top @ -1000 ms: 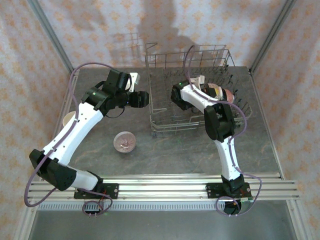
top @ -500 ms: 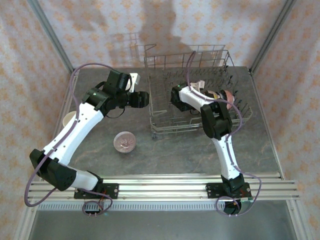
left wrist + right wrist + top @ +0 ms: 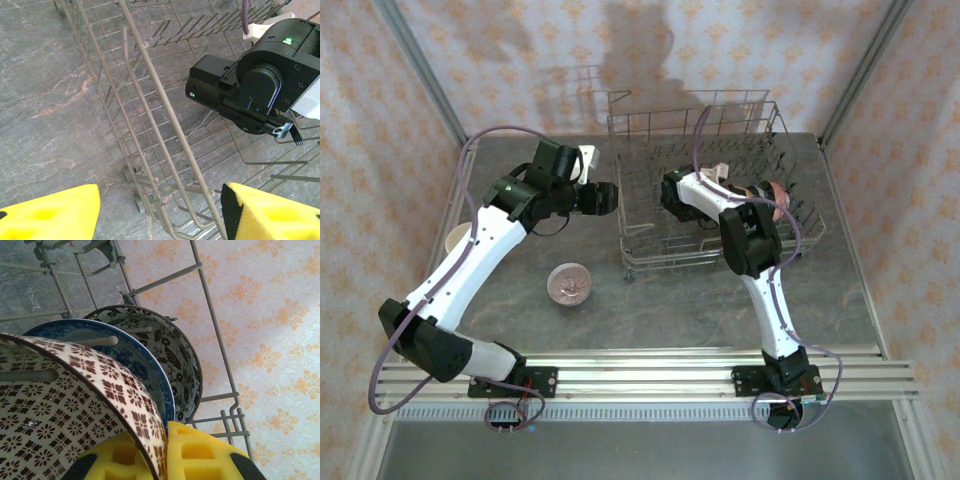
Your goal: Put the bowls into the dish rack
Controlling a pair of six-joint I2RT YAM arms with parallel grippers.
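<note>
The dish rack (image 3: 650, 262) stands at the back right of the table. My right gripper (image 3: 162, 455) is inside it, shut on the rim of a brown-patterned cream bowl (image 3: 60, 405); one yellow pad is inside the bowl and one outside. Behind that bowl, a blue bowl (image 3: 137, 357) and a dark leaf-patterned bowl (image 3: 175, 352) stand on edge against the tines. From above, the right gripper (image 3: 760, 188) sits at the rack's right part. My left gripper (image 3: 607, 198) hovers open at the rack's left wall (image 3: 150, 95), nothing between its fingers (image 3: 50, 212). A pinkish bowl (image 3: 569, 282) lies on the table.
A cream bowl (image 3: 454, 237) sits at the table's left edge, half hidden by the left arm. The right arm's black wrist joint (image 3: 250, 85) hangs over the rack floor close to the left gripper. Patterned walls enclose the table.
The right arm has moved down inside the rack with the bowl, and the rack has shifted a little with it. The left arm has stayed put.
</note>
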